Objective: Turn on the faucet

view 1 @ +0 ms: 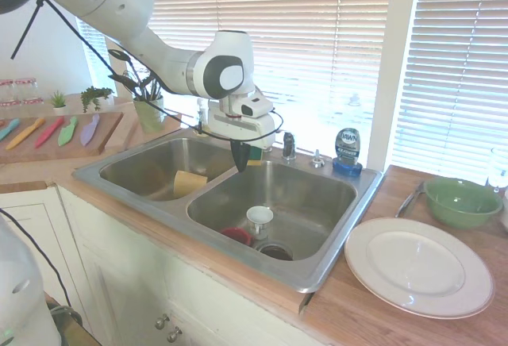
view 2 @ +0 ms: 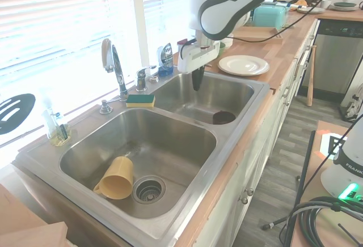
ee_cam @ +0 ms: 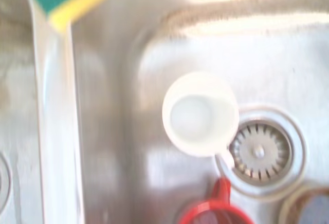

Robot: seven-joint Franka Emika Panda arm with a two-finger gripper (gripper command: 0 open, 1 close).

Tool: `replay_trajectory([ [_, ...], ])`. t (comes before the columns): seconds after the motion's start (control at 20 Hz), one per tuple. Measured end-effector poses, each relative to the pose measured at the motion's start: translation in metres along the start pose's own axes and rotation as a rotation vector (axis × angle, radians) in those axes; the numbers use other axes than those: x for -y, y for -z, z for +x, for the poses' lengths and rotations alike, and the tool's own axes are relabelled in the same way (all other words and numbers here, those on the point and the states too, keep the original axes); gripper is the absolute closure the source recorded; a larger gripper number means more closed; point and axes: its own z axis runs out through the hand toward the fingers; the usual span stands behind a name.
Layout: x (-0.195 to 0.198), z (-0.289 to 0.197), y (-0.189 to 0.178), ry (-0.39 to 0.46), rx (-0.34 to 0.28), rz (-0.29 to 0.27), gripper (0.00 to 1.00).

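The black two-finger gripper (view 2: 197,81) is held pointing down over the inside of one basin of the stainless double sink (view 2: 187,201), its fingers drawn together into one dark point, with nothing held. The chrome faucet (view 2: 115,68), with its arched spout and short separate lever handle (view 2: 141,77), is mounted on the back ledge by the window, near the gripper but apart from it; the lever stands between spout and gripper.

For the step in hand, the closed fingers would best be brought level with the lever and set against its side, so that it is pushed steadily rather than struck; the green-and-yellow sponge (view 2: 140,99) lying just in front should be cleared.

Counted: one sponge, one blue dish-soap bottle (view 1: 347,148), one yellow mug (view 2: 115,183) on its side in the other basin, one white cup (view 1: 259,221) and one red item (view 1: 236,236) near the drain below the gripper, one white plate (view 1: 418,265), one green bowl (view 1: 462,201).
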Motion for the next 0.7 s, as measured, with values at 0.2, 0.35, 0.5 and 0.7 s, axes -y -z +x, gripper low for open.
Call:
replay_trajectory([
  [0.2, 0.033, 0.026, 0.000, 0.000, -0.009, 0.013, 1.00],
  [0.35, 0.056, 0.041, 0.001, 0.005, -0.017, 0.021, 1.00],
  [0.5, 0.072, 0.057, 0.001, 0.001, -0.023, 0.022, 1.00],
  [0.7, 0.089, 0.071, -0.001, -0.004, -0.026, 0.034, 1.00],
])
